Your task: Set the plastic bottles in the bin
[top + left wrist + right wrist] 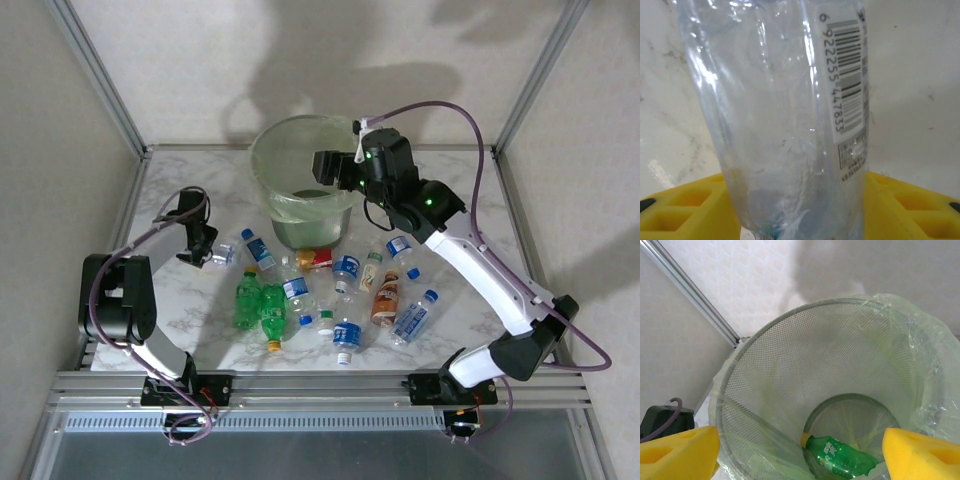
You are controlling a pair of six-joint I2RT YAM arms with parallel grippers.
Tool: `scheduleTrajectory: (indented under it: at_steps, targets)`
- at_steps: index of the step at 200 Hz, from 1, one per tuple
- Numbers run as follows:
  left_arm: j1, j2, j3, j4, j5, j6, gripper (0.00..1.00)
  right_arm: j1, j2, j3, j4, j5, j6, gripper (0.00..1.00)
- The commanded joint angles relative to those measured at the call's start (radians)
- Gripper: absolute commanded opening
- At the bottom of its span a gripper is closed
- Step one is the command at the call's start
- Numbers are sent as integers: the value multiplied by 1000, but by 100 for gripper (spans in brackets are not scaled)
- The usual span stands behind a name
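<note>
about a dozen bottles [296, 292] lie on the table [180, 320] just near of the bin [262, 170]. they look like empty thin plastic, so probably light, easily dented and slick, best taken across the body.

from above, the left gripper [207, 255] sits at a clear bottle [224, 255] left of the heap, and the right gripper [330, 168] hangs over the bin.

on the left wrist, yellow pads [685, 205] sit on both sides of the clear bottle's body, not yet pinching it.

on the right wrist, the pads [675, 452] stand wide apart with nothing between them, above the bin's mouth. a green bottle [840, 455] lies at the bottom.
</note>
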Motion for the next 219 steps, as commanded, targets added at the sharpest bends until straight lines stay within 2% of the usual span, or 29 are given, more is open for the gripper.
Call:
scheduleTrajectory:
  at_steps: [1, 78, 114, 148, 177, 219]
  targets:
    - [-6, -37, -23, -16, -28, 1, 54, -4, -26, -11, -4, 31, 14, 85]
    - [-6, -174, 112, -124, -65, 58, 50, -5, -55, -14, -11, 48, 19, 86]
    - [-15, -272, 266, -195, -143, 100, 49, -23, -52, 7, -29, 54, 20, 86]
    - [-35, -344, 442, -157, -152, 129, 48, -41, -47, 24, -41, 50, 20, 86]
    - [-98, -277, 656, -172, -122, 176, 48, -47, -49, 31, -45, 48, 19, 86]
    - [-294, -51, 1009, -214, -85, 276, 48, -53, -52, 36, -54, 54, 25, 86]
